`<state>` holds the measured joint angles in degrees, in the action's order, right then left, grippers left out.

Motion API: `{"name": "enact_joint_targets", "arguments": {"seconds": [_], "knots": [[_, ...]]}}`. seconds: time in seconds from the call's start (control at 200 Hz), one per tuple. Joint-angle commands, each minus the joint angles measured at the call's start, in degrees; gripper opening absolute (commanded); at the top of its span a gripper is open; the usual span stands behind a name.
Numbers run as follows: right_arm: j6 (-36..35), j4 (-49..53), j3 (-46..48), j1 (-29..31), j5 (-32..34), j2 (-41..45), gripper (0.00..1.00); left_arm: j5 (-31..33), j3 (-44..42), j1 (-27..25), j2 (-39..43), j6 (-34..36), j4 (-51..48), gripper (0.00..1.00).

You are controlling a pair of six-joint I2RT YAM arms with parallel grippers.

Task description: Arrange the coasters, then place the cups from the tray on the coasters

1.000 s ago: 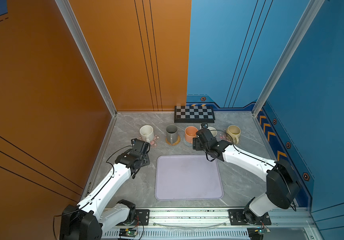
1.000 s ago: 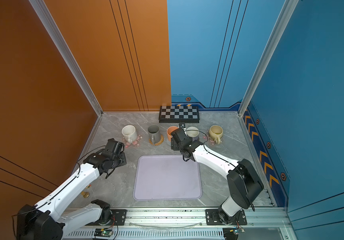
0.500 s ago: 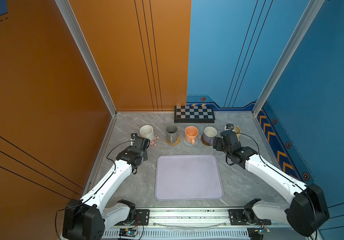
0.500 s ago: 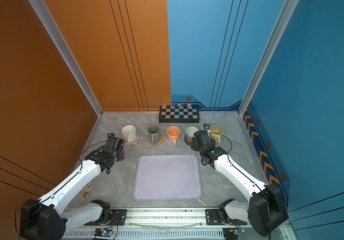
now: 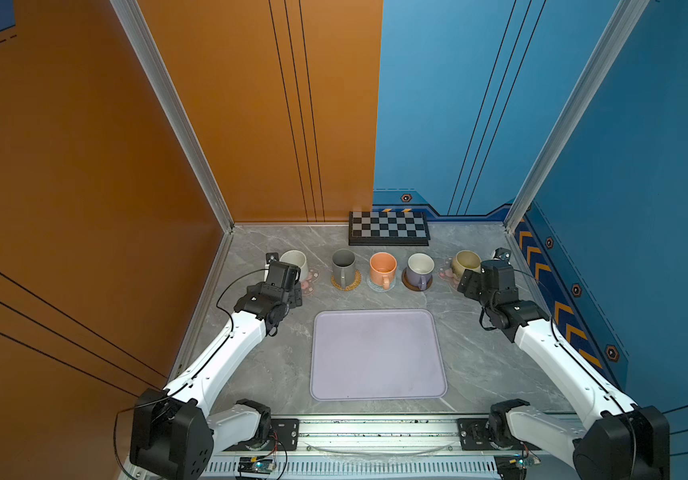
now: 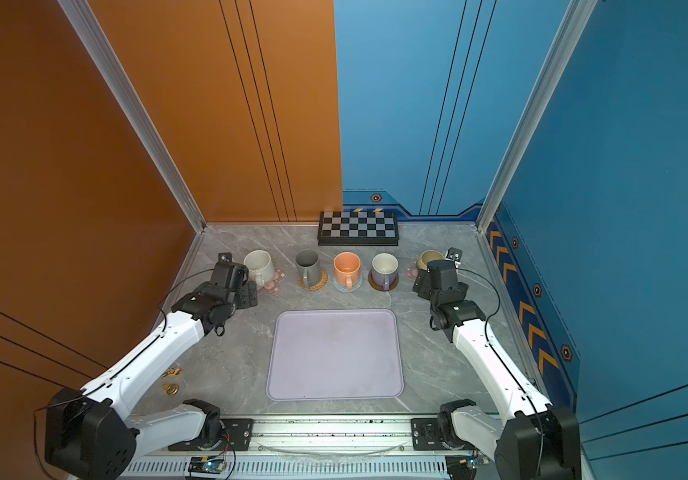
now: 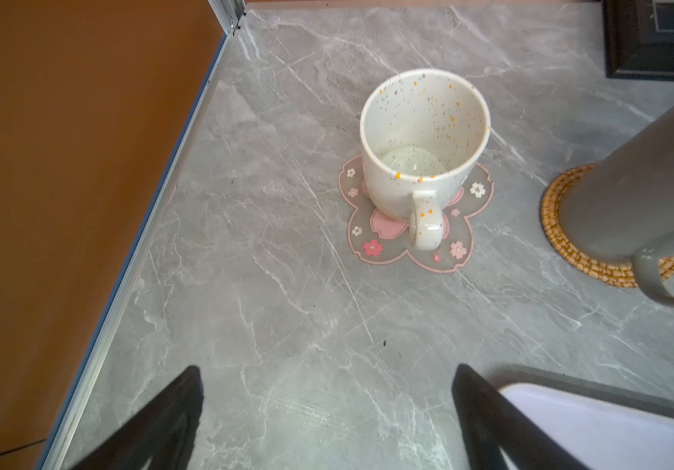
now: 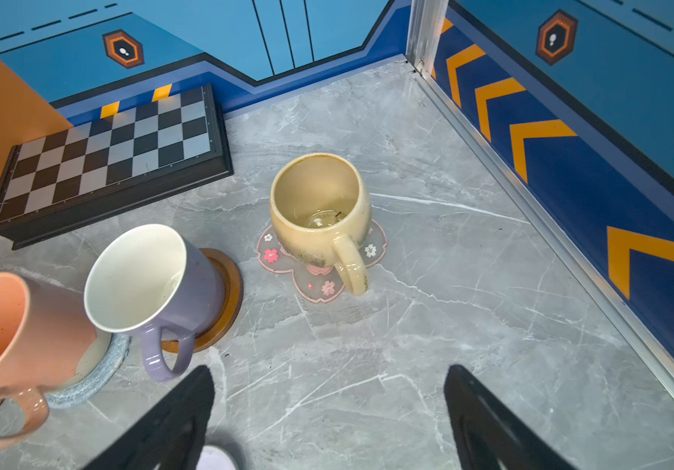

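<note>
Five cups stand in a row, each on a coaster, in both top views: speckled white cup (image 5: 294,262), grey cup (image 5: 343,266), orange cup (image 5: 383,268), lavender cup (image 5: 420,268), beige cup (image 5: 465,262). The left wrist view shows the white cup (image 7: 423,142) on a flower coaster (image 7: 372,244), with my left gripper (image 7: 327,378) open and apart from it. In the right wrist view my right gripper (image 8: 329,378) is open short of the beige cup (image 8: 319,211) on its flower coaster (image 8: 319,285). The lavender tray (image 5: 377,355) carries no cup.
A black-and-white checkerboard (image 5: 389,227) lies against the back wall behind the cups. The orange wall runs close on the left and the blue chevron wall (image 8: 571,171) close on the right. Small brass pieces (image 6: 171,388) lie under the left arm.
My right arm has swung right, from over the lavender cup to in front of the beige cup. The left gripper has opened wide and edged toward the white cup.
</note>
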<state>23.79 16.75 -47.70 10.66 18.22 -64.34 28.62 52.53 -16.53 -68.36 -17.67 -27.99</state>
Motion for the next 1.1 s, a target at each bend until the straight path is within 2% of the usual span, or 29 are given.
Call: {"name": "enact_joint_targets", "arguments": {"seconds": [0.0, 0.155, 0.22, 0.275, 0.466, 0.551, 0.731, 0.806, 0.881, 1.091], "knots": [[-1.12, -0.61, 0.20, -2.18, -2.25, -0.73, 0.92, 1.94, 2.19, 1.50, 1.43, 4.11, 4.11, 0.98], [-1.16, -3.89, -0.01, -4.20, -3.17, -2.64, 0.95, 6.30, -1.00, 2.40, 3.63, 8.01, 11.31, 0.98], [-2.78, -5.69, 0.07, -4.67, -4.13, -3.56, 1.00, 7.63, -3.26, 2.80, 4.47, 10.62, 14.83, 0.98], [-4.01, -6.74, -0.02, -4.81, -3.83, -4.37, 1.00, 9.13, -4.91, 3.21, 4.77, 12.32, 16.64, 0.98], [-7.43, -11.94, 1.86, -4.94, -2.72, -5.39, 1.00, 14.65, -11.38, 5.46, 6.90, 12.43, 25.38, 0.98], [-8.02, -15.25, 4.14, -4.94, -2.32, -5.11, 1.00, 14.45, -14.73, 7.46, 9.07, 9.63, 27.66, 0.98], [-8.50, -21.90, 10.27, -4.68, -2.85, -4.48, 1.00, 13.39, -26.29, 10.66, 12.57, 10.98, 39.58, 0.98], [-9.31, -26.54, 13.89, -4.47, -2.09, -4.13, 1.00, 10.52, -29.58, 12.23, 13.16, 8.97, 41.76, 0.98], [-10.76, -33.10, 17.85, -4.16, -1.06, -4.13, 1.00, 9.08, -31.89, 12.85, 12.67, 8.70, 44.11, 0.98], [-13.60, -38.93, 20.98, -3.38, 0.95, -3.94, 1.00, 8.85, -33.99, 13.03, 10.22, 6.95, 45.53, 0.98]]}}
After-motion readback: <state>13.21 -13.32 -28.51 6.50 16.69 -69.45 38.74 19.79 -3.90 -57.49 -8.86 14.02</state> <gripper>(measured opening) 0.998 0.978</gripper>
